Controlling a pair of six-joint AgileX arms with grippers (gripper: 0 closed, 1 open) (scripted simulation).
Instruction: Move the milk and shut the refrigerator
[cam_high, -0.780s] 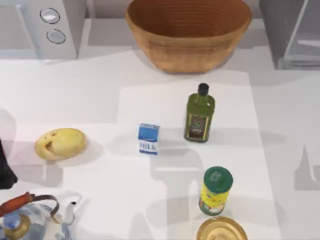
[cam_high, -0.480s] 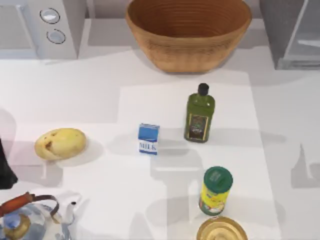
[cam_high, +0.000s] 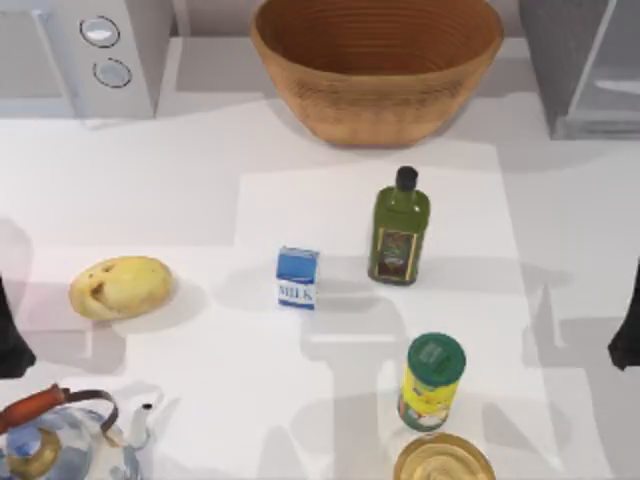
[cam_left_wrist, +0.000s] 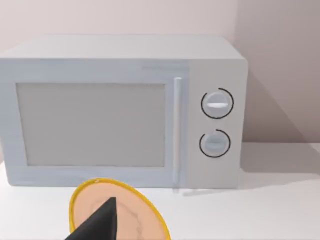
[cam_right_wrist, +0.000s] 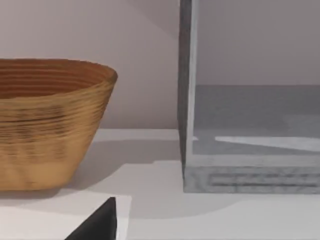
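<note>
The milk (cam_high: 298, 278), a small blue-and-white carton, stands upright near the middle of the table in the top view. Nothing touches it. The refrigerator (cam_high: 588, 66) is the grey cabinet at the far right corner. In the right wrist view the refrigerator (cam_right_wrist: 240, 140) shows its grey inside, so it stands open. My left gripper (cam_high: 10, 345) is a dark shape at the table's left edge, well left of the milk. My right gripper (cam_high: 628, 338) is a dark shape at the right edge, nearer the front than the refrigerator.
A green bottle (cam_high: 399, 228) stands just right of the milk, and a yellow can with a green lid (cam_high: 431, 382) is nearer the front. A wicker basket (cam_high: 378, 62) sits at the back centre, beside a white microwave (cam_high: 95, 50). A potato (cam_high: 120, 287) and a kettle (cam_high: 55, 440) lie left.
My right arm has come into the top view at the right edge, and its shadow has shifted on the table. The milk and the other things have not moved.
</note>
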